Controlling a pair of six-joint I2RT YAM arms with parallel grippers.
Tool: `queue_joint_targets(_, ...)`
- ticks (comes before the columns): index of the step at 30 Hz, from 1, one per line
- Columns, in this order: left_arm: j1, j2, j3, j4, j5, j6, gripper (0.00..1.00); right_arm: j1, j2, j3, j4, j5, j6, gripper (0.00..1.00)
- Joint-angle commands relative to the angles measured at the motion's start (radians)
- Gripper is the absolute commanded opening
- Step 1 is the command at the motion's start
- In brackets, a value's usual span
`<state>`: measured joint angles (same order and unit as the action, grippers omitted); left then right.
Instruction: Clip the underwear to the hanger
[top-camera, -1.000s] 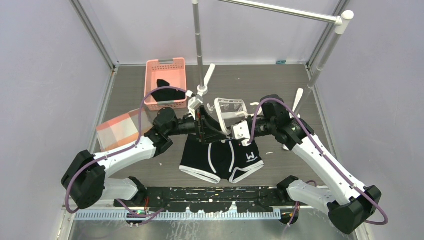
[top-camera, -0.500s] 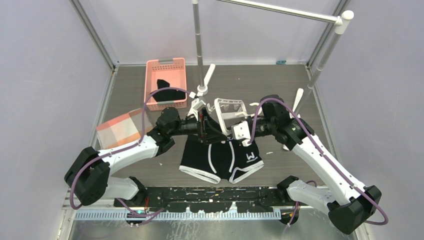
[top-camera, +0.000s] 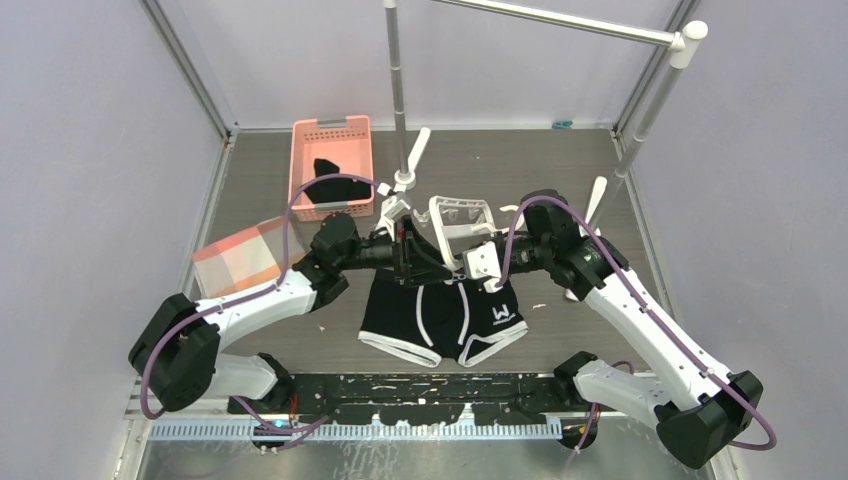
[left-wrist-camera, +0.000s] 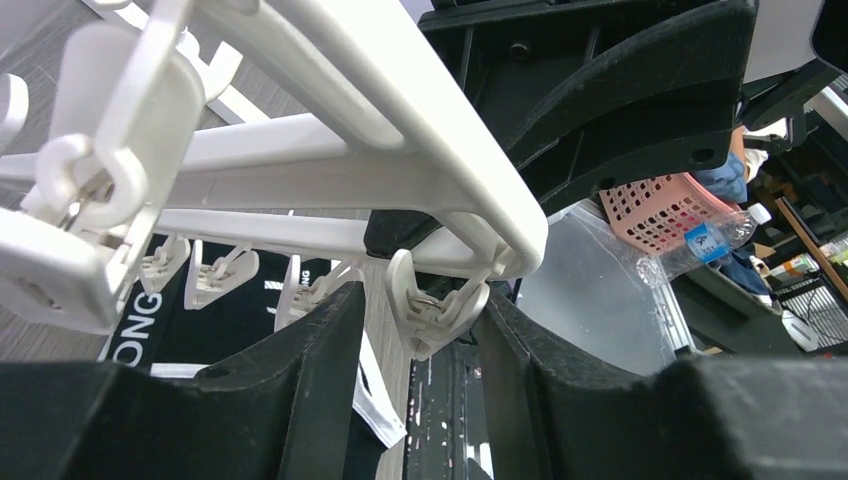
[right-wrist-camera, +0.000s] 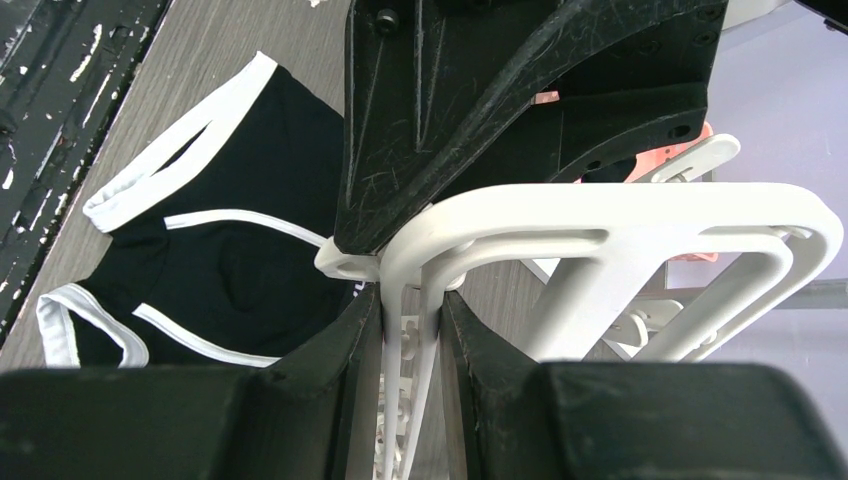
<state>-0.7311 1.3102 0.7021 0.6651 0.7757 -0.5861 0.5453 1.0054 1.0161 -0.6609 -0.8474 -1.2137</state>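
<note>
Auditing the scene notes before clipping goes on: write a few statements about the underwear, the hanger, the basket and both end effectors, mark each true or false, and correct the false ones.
1. The underwear lies spread on the table. True.
2. The right end effector is closed on the hanger. True.
3. The pink basket has nothing in it. False: a black garment lies in it.
4. The left end effector grips the underwear. False: its fingers stand apart on either side of a clip under the hanger's frame.
5. The hanger hangs from the metal rail. False: the right end effector holds it low over the underwear.
</note>
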Motion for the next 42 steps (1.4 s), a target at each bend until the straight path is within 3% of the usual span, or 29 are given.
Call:
queue_joint_targets(1, 0.014, -0.030, 0.029, 0.040, -0.004, 0.006, 0.48, -0.001, -0.040, 0.052, 0.089, -0.037, -0.042, 0.00)
queue_joint_targets(7, 0.016, -0.031, 0.029, 0.043, -0.003, -0.002, 0.56, 0.000, -0.041, 0.050, 0.086, -0.036, -0.041, 0.00)
queue_joint_targets(21, 0.015, -0.034, 0.041, 0.046, 0.002, -0.009, 0.59, -0.001, -0.044, 0.045, 0.084, -0.038, -0.041, 0.01)
queue_joint_targets(28, 0.016, -0.033, 0.039, 0.045, 0.004, -0.008, 0.43, -0.001, -0.045, 0.047, 0.083, -0.035, -0.041, 0.01)
queue_joint_targets(31, 0.019, -0.033, 0.041, 0.024, 0.008, 0.009, 0.24, -0.001, -0.044, 0.045, 0.081, -0.034, -0.042, 0.01)
queue_joint_targets(34, 0.026, -0.033, 0.066, -0.041, 0.032, 0.045, 0.12, -0.001, -0.042, 0.045, 0.078, -0.032, -0.042, 0.01)
queue_joint_targets(38, 0.029, -0.033, 0.093, -0.095, 0.047, 0.085, 0.05, -0.001, -0.041, 0.041, 0.076, -0.031, -0.041, 0.01)
queue_joint_targets(42, 0.029, -0.069, 0.098, -0.110, 0.040, 0.098, 0.04, 0.000, -0.043, 0.042, 0.076, -0.036, -0.041, 0.01)
